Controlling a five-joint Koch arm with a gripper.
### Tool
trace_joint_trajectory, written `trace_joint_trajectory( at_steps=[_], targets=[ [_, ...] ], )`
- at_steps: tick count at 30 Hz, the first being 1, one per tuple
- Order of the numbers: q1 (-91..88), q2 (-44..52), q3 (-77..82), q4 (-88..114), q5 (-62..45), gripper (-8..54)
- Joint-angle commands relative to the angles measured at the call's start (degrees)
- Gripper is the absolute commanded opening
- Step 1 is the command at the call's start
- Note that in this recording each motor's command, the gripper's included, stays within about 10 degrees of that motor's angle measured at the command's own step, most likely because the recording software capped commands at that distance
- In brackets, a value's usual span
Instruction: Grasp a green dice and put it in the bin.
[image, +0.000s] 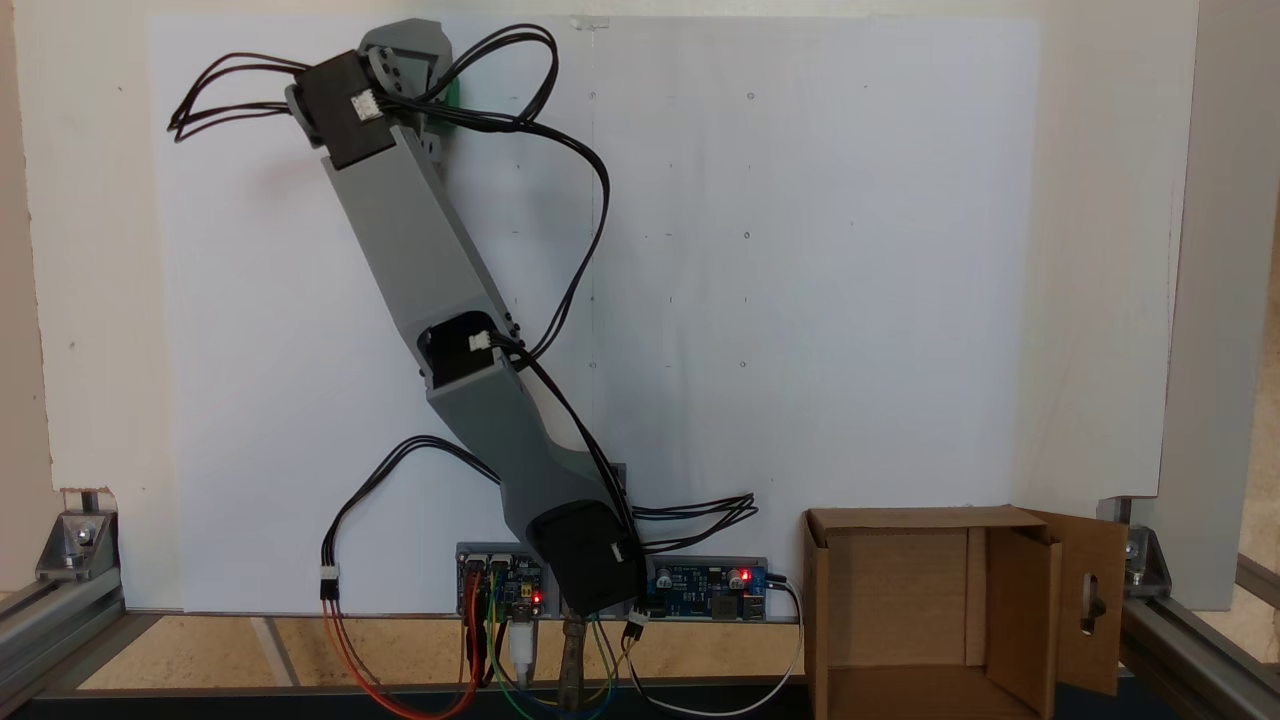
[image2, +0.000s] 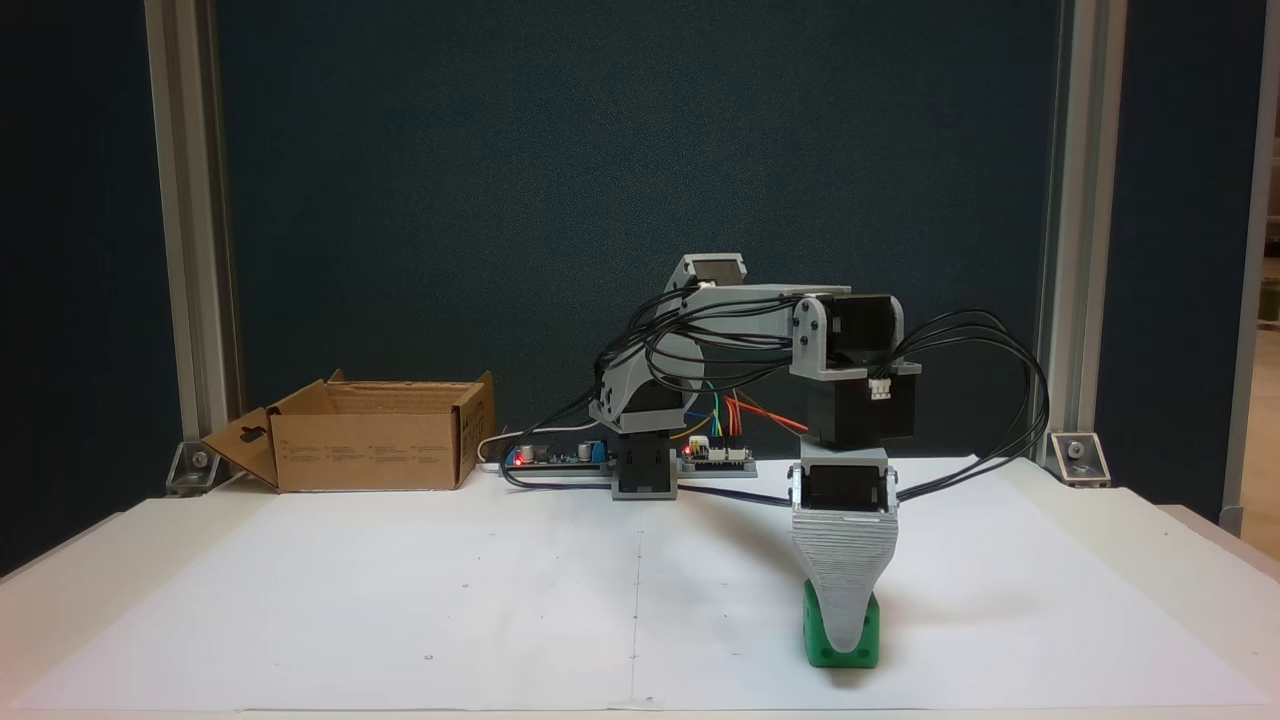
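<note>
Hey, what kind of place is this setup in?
Probably a hobby or lab workbench: a white-papered table framed by aluminium rails, bare circuit boards with loose wiring, and a small robot arm.

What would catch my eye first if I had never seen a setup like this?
Likely the bright green dice at the front of the white sheet in a fixed view, with the grey gripper pointing straight down over it. Next, the brown cardboard bin standing open at the far left corner of the table in that view. Looping black cables hang off the arm.
</note>
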Motion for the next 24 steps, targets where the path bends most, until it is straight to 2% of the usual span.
trace_joint_trajectory(
  at_steps=[1,24],
  targets=[
    [0.18,0.62,-2.46,0.00,3.87,42.2],
    [0.09,-0.26,-2.02,0.97,3.87,42.2]
  ],
)
